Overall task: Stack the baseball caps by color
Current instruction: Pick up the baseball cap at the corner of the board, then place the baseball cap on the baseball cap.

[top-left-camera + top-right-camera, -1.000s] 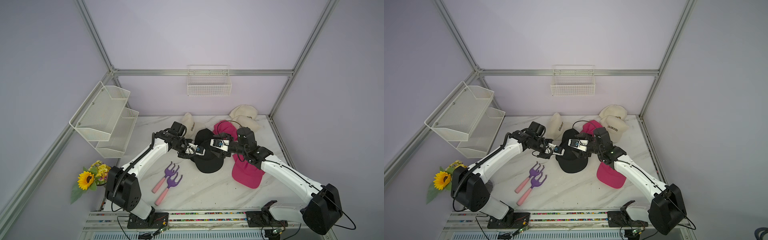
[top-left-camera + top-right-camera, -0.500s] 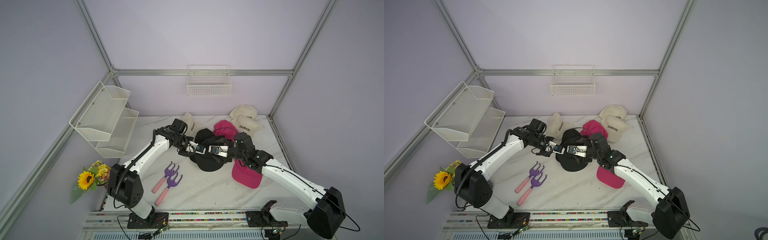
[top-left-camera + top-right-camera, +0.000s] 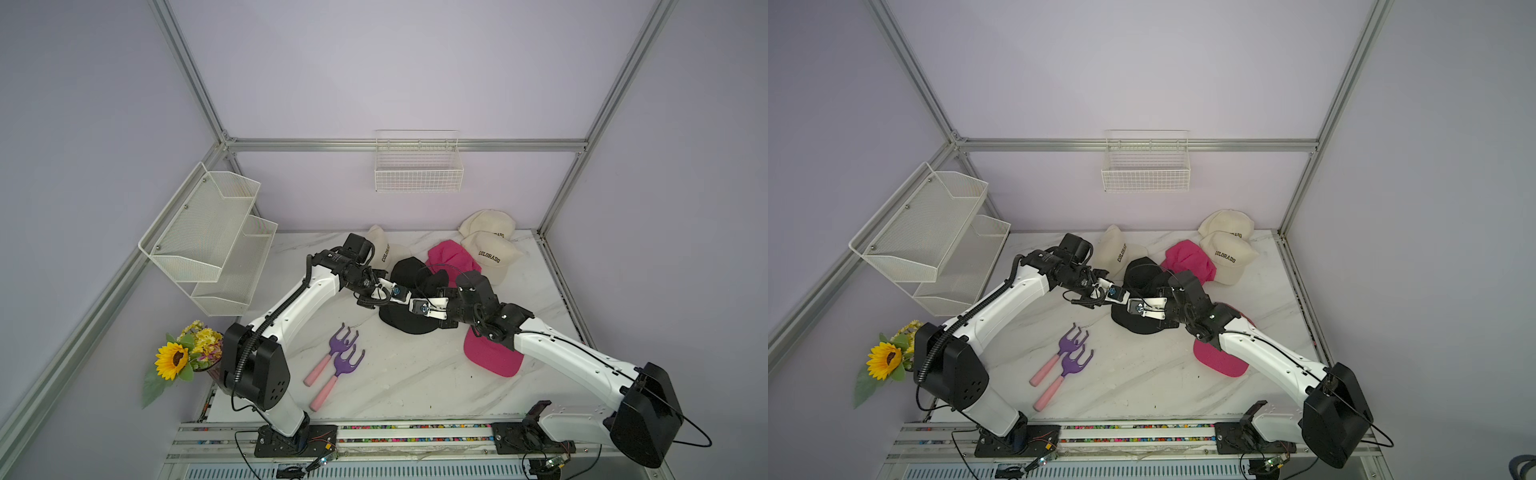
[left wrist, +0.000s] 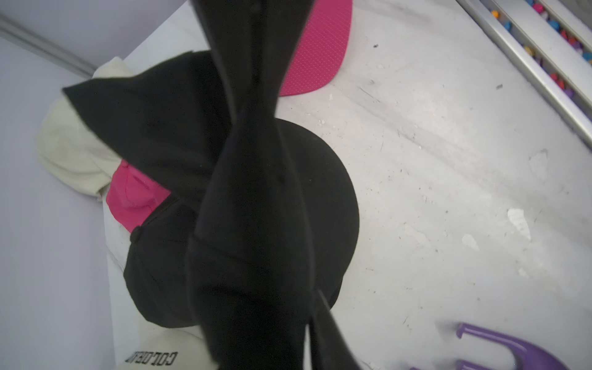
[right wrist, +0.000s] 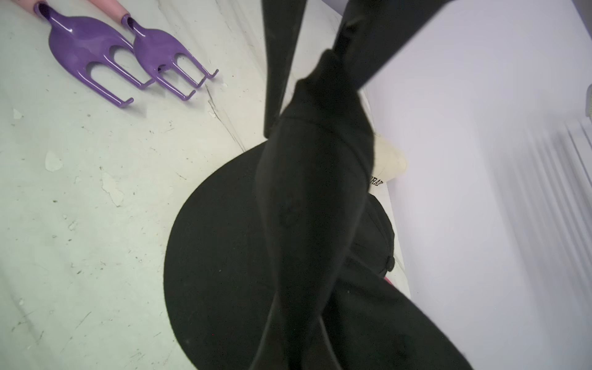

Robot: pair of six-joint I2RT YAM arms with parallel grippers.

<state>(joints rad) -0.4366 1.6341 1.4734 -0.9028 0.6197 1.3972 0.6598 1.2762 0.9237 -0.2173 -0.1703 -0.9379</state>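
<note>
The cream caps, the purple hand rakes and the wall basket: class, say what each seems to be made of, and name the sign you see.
Cream caps: soft, matte woven cloth, judging by the creased crowns.
Hand rakes: probably moulded plastic, with glossy purple heads showing bright highlights and duller pink handles.
Wall basket: likely white-coated metal wire, forming a thin open grid.

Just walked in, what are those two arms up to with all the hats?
Two robot arms are sorting baseball caps by color. Over the middle of the table, the right arm's fingers are shut on a bunched black cap, above a flat black cap. The left arm's fingers are at the same bunched cap; whether they grip it is unclear. Two pink caps and three cream caps lie around them.
</note>
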